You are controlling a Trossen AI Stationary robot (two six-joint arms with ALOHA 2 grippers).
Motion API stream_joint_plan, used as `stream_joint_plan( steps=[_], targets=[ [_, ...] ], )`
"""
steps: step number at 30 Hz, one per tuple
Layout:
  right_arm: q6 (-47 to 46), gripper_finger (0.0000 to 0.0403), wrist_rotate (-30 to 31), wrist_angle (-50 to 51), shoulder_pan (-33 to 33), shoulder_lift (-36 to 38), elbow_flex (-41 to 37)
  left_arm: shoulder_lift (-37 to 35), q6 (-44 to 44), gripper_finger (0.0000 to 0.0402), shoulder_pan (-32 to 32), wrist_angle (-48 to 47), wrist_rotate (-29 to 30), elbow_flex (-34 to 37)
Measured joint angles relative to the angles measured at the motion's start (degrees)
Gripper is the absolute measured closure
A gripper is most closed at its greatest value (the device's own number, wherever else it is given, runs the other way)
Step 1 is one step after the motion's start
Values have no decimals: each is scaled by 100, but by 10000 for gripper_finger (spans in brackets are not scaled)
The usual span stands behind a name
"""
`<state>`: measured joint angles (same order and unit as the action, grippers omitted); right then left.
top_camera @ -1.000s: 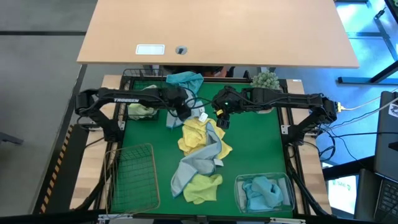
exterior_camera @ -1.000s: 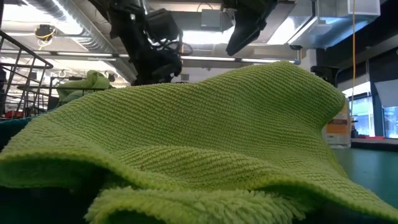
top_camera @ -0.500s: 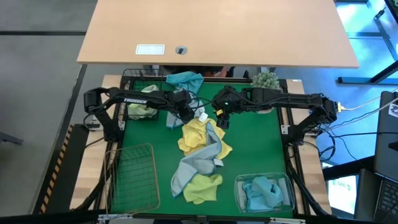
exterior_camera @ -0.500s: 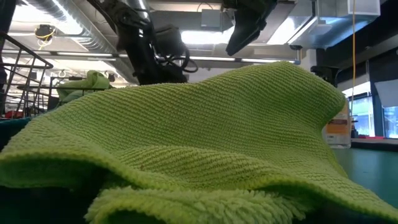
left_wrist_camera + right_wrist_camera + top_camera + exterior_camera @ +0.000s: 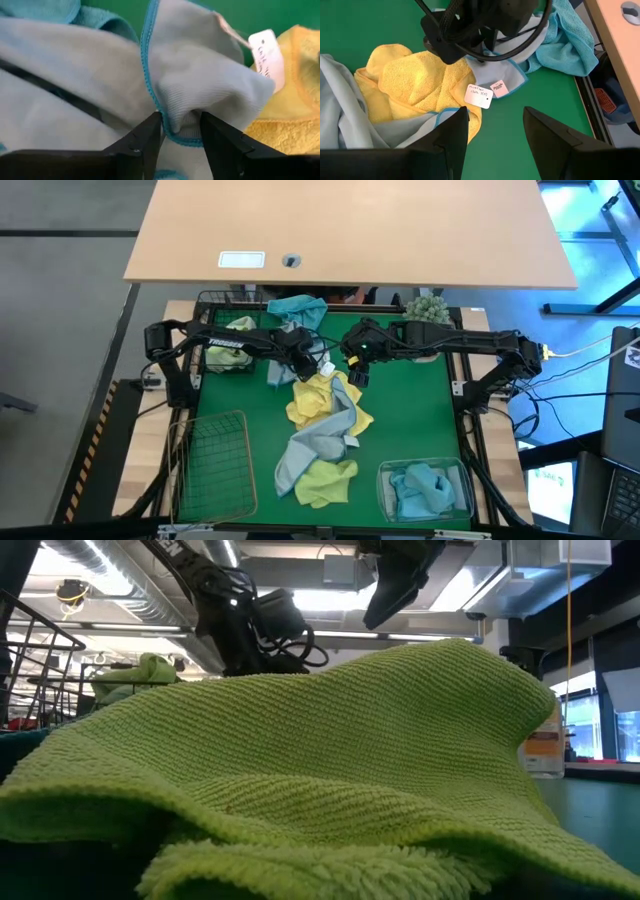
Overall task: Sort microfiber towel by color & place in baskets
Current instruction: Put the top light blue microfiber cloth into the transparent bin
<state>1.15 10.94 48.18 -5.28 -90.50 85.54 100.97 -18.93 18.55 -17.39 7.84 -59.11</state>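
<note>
I see my left gripper closing on a fold of the grey towel; a yellow towel lies just beside. My right gripper hangs open above them. The clear tub holds teal towels.

Grey towel: smooth fine-rib cloth; yellow towel: fuzzy terry; fingers matt plastic.

A light wooden desk stands beyond the green table on grey floor.
</note>
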Motion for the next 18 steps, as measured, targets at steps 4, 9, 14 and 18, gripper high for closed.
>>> stream_joint_plan(
  steps=[4,9,14,18],
  targets=[
    [20,215,-2,2,0,0,0,-43,27,324,1,81,11,0],
    [43,215,-2,172,0,36,0,-44,257,393,-1,86,11,0],
    [44,215,0,506,0,261,0,-44,303,399,-1,101,-55,0],
    [46,215,4,616,0,446,0,-73,307,400,-43,163,-141,0]
  ],
)
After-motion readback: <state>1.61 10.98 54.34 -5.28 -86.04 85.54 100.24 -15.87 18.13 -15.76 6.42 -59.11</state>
